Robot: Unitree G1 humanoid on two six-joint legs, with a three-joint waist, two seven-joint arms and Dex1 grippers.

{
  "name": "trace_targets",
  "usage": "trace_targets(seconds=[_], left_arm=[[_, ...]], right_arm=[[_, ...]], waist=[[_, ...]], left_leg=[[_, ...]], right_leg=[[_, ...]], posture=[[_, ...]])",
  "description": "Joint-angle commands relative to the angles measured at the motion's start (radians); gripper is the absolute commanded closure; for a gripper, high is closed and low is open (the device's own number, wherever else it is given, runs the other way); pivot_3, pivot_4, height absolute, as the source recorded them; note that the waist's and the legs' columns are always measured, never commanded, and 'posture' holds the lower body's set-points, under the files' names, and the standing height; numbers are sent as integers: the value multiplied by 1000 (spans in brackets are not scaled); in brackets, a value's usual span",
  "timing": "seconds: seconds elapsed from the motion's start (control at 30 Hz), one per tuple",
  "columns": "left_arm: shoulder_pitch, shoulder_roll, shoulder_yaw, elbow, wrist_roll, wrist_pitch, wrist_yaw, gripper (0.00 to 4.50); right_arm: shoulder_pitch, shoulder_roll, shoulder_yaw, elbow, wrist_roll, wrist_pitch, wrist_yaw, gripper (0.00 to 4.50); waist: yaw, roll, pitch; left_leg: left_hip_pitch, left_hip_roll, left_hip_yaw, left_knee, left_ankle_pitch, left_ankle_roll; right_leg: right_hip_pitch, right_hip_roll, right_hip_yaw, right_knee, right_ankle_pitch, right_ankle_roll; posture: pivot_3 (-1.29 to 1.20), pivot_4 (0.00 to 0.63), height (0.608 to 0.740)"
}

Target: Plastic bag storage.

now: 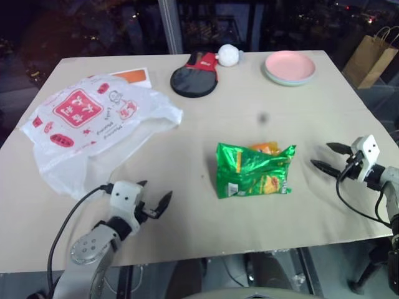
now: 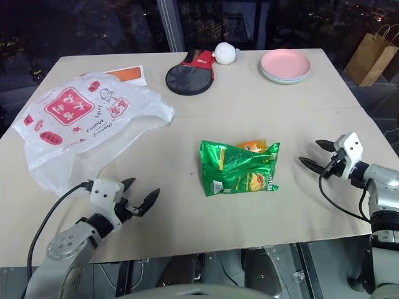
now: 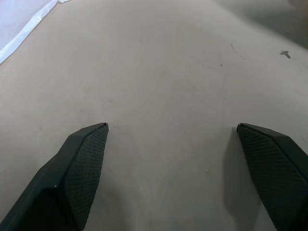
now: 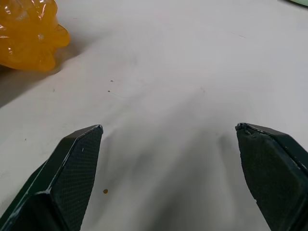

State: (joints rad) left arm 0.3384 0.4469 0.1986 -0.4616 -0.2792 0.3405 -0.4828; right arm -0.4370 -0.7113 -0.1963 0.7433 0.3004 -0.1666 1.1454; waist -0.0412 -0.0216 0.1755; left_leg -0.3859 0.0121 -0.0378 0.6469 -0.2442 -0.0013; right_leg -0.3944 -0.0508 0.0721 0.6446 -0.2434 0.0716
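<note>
- Left wrist view: the left gripper (image 3: pixel 172 127) is seen with its two black fingers spread wide over bare tabletop, nothing between them; a pale edge of the plastic bag (image 3: pixel 26 26) is caught at the corner of that view.
- From the head views, the left gripper (image 1: pixel 153 198) is placed low near the front edge of the table (image 1: pixel 187 230), just short of the bag's nearest folds.
- The right gripper (image 1: pixel 326 156) is likewise held wide apart and empty, at the table's right side, near the green snack packet (image 1: pixel 252 169) and well apart from the bag.
- The plastic bag (image 1: pixel 93 128) is spread flat and crumpled over the table's left part, its red print facing up.
- The bag is judged to be very light, limp and crinkly; it is expected to slide and balloon rather than keep a shape, and thin film may slip from a shallow pinch.
- A raised fold along the near edge, or the puckered end at the bag's right (image 1: pixel 167 114), is judged the best place for a pinch; the loop handles cannot be made out.
- Farther back, a table-tennis bat (image 1: pixel 194 75), a white ball (image 1: pixel 229 55) and a pink plate (image 1: pixel 290 65) are left apart from the work.
</note>
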Motion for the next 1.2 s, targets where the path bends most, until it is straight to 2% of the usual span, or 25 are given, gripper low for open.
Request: trace_targets(seconds=[0.03,0.8,1.0,1.1,1.2], left_arm=[[11,7,25,-28,-17,-20,-14,66],[14,2,27,-14,-25,-32,-40,66],[68,-21,61,-116,-98,-46,-55,66],[131,-18,121,-193,-159,-72,-81,66],[220,-68,190,-271,-196,-123,-60,66]], right_arm=[[1,-20,-32,-14,11,-19,-3,0],[19,-14,-30,-53,28,-1,-6,0],[20,-12,-32,-71,42,18,4,0],[28,-9,-43,-124,93,82,44,0],[34,-12,-60,-184,134,145,60,0]], waist=[[0,0,0],[0,0,0],[0,0,0],[-1,0,0],[-1,0,0]], left_leg=[[0,0,0,0,0,0],[0,0,0,0,0,0],[0,0,0,0,0,0],[0,0,0,0,0,0],[0,0,0,0,0,0]], right_leg=[[0,0,0,0,0,0],[0,0,0,0,0,0],[0,0,0,0,0,0],[0,0,0,0,0,0],[0,0,0,0,-2,-4]], posture=[[0,150,740],[0,150,740],[0,150,740],[0,150,740],[0,150,740]])
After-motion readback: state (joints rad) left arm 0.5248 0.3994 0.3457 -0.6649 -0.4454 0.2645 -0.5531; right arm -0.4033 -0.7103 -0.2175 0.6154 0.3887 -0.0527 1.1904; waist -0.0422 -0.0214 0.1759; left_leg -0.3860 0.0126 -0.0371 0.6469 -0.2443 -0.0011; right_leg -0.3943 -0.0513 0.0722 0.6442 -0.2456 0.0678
